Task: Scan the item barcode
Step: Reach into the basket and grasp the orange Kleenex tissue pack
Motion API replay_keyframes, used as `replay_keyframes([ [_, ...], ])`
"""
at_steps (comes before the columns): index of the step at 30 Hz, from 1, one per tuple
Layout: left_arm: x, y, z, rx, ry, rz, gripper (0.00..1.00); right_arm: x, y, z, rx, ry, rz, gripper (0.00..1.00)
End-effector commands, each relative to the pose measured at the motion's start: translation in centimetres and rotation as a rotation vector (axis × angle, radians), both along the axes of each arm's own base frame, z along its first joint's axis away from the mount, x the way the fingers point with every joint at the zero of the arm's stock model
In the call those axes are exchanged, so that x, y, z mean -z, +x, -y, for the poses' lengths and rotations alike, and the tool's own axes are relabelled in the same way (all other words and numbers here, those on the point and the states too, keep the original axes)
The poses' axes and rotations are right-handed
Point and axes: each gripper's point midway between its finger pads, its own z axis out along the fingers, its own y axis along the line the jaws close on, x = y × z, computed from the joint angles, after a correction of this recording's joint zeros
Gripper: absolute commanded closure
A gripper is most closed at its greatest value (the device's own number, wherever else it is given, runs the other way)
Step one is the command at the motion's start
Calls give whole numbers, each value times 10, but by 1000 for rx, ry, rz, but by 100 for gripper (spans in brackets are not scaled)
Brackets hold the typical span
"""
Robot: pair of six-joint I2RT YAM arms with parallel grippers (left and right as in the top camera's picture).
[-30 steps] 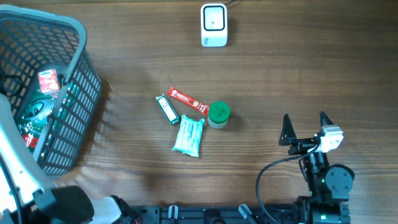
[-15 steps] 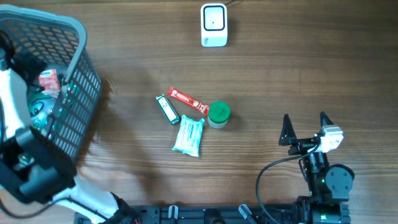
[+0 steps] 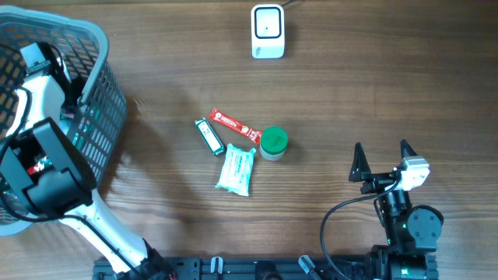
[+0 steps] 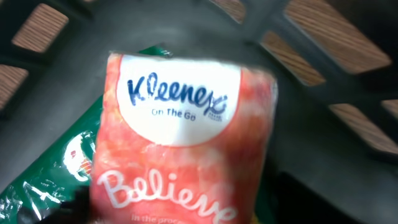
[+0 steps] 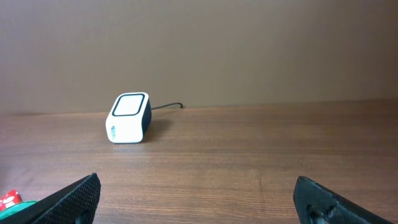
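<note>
Inside the grey lattice basket [image 3: 92, 33] lies a glossy Kleenex packet [image 4: 180, 143].

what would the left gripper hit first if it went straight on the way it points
Most likely the pink Kleenex pack, which fills the left wrist view dead ahead, lying over a green packet in the basket. Its distance is unclear.

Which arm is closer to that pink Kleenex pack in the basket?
Left. The left gripper is down inside the basket, right over the Kleenex pack; the right gripper sits far across the table.
</note>
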Motion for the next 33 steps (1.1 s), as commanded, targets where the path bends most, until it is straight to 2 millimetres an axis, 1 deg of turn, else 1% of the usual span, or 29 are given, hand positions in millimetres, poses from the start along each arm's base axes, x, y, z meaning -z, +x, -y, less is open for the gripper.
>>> replay_keyframes([
  [1, 9, -13, -16, -13, 79, -72, 60, -2, 0, 0, 3, -7, 9, 0],
  [2, 7, -14, -18, -19, 85, -73, 70, -2, 0, 0, 3, -7, 9, 0],
  [4, 3, -14, -20, -22, 88, -65, 84, -2, 0, 0, 3, -7, 9, 0],
  [5, -5, -13, -21, -26, 101, -53, 96, -2, 0, 0, 3, -7, 9, 0],
  [8, -35, -10, -23, -40, 129, 8, 96, -2, 0, 0, 3, -7, 9, 0],
  [10, -87, -8, -24, -47, 176, 109, 96, -2, 0, 0, 3, -7, 9, 0],
  [11, -110, -9, -24, -59, 195, 157, 96, -2, 0, 0, 3, -7, 9, 0],
  [12, -129, -11, -24, -76, 208, 197, 96, -2, 0, 0, 3, -7, 9, 0],
  [13, -157, -15, -22, -96, 226, 259, 96, -2, 0, 0, 3, -7, 9, 0],
  [16, -215, -27, -16, -153, 251, 403, 96, -2, 0, 0, 3, -7, 9, 0],
  [18, -246, -36, -11, -156, 272, 470, 96, -2, 0, 0, 3, -7, 9, 0],
  [20, -271, -46, -6, -157, 294, 521, 96, -2, 0, 0, 3, -7, 9, 0],
  [24, -301, -61, 2, -166, 314, 585, 96, -2, 0, 0, 3, -7, 9, 0],
  [30, -325, -78, 10, -222, 295, 667, 96, -2, 0, 0, 3, -7, 9, 0],
  [31, -331, -82, 12, -222, 300, 683, 88, -2, 0, 0, 3, -7, 9, 0],
  [32, -334, -84, 13, -222, 303, 690, 84, -2, 0, 0, 3, -7, 9, 0],
  [33, -337, -85, 14, -222, 306, 695, 82, -2, 0, 0, 3, -7, 9, 0],
])
